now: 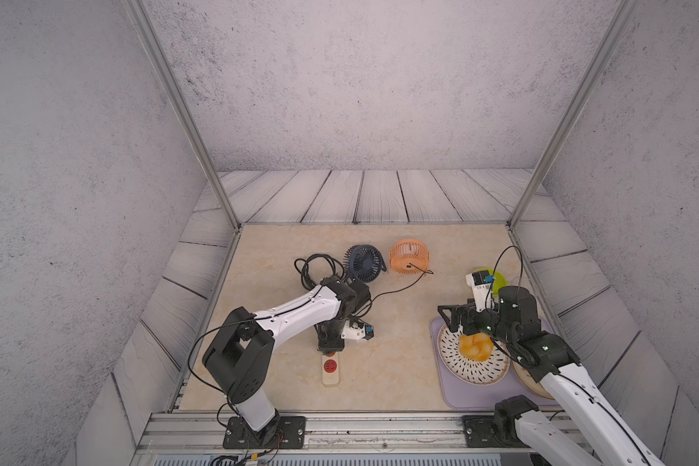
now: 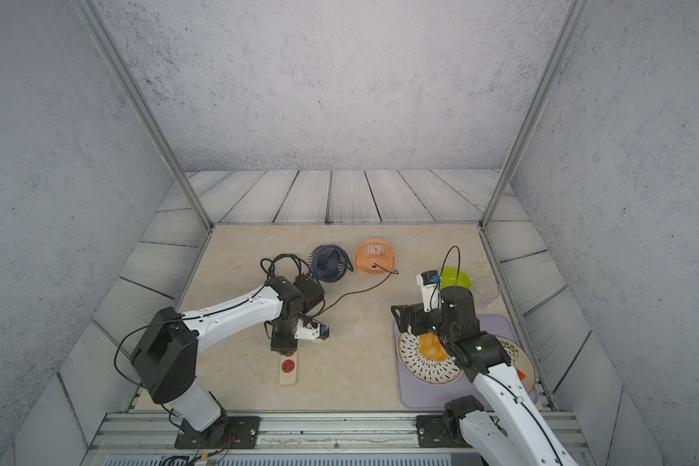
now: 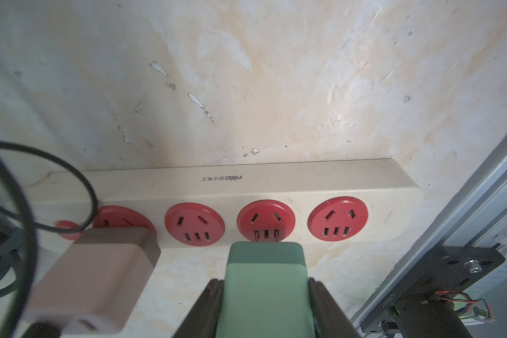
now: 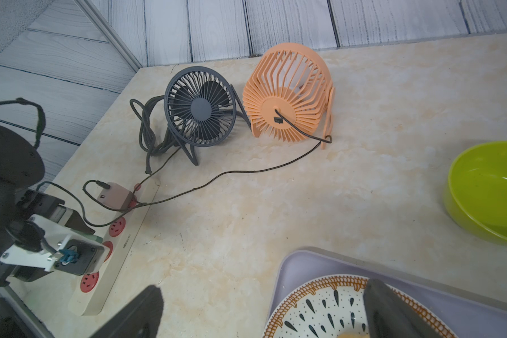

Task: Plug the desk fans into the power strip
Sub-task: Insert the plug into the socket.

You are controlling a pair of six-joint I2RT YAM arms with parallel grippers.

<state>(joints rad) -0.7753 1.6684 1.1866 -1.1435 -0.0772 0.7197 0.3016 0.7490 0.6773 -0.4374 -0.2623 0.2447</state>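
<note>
The power strip (image 3: 275, 181) is a long cream-beige bar with rounded ends, lying flat on the left front part of the desk (image 1: 400, 363), its length running from near to far. In both top views only its near end (image 1: 331, 379) (image 2: 288, 379) with one red socket shows, since the left arm's wrist covers the rest. The left wrist view shows four round red sockets in a row, each with two slanted slots above three upright ones. A small red button (image 3: 66, 229) sits past the row's end, and dark lettering is printed along the top face. A pink adapter (image 3: 100, 272) with a thin black cord sits in the socket next to the button. The left gripper (image 3: 265, 284) has its dark fingers (image 3: 325, 301) clamped on the sides of a green plug block (image 3: 265, 263), whose front edge overlaps the third socket (image 3: 265, 221) from the button. Whether its prongs are in cannot be told. The right gripper (image 4: 264, 307) hangs over a patterned plate (image 4: 319, 310), fingers (image 4: 392, 310) spread wide and empty. A navy fan (image 4: 199, 106) and an orange fan (image 4: 287, 93) stand side by side behind the strip.
</note>
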